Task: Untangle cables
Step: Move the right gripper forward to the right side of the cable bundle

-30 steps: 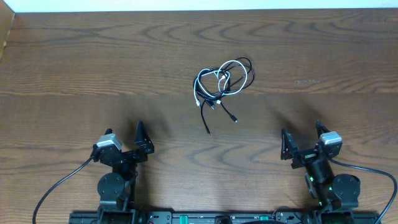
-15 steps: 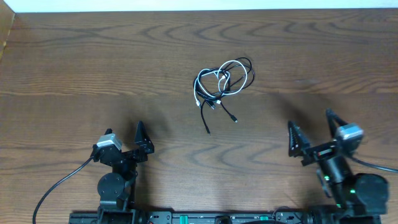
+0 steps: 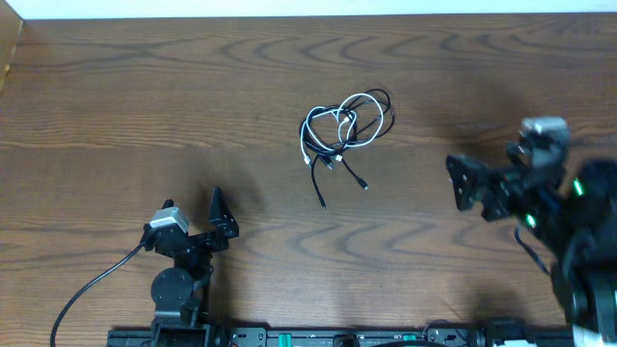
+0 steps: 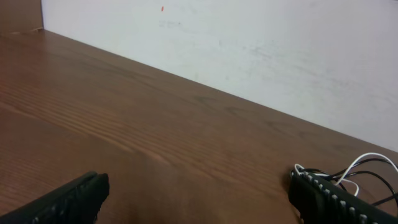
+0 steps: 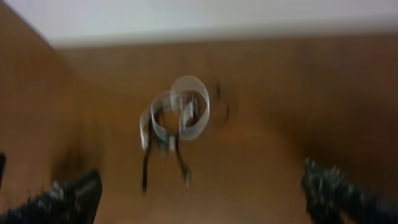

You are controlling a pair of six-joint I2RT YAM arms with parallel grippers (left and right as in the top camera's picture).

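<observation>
Both claws spread wide and empty, left gripper (image 3: 193,207) by the front edge, right gripper (image 3: 490,164) far right, cables (image 3: 342,118) in one tangled heap mid-table (image 3: 145,96), well apart from both.

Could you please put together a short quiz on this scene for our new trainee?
1. True or false: the left gripper and the right gripper are both open and empty.
2. The white cable lies: A) apart from the others; B) tangled with the black cables; C) in a gripper.
3. Which wrist camera sees all the cables, not just an edge of them?
Key: 1 true; 2 B; 3 the right wrist camera.
</observation>
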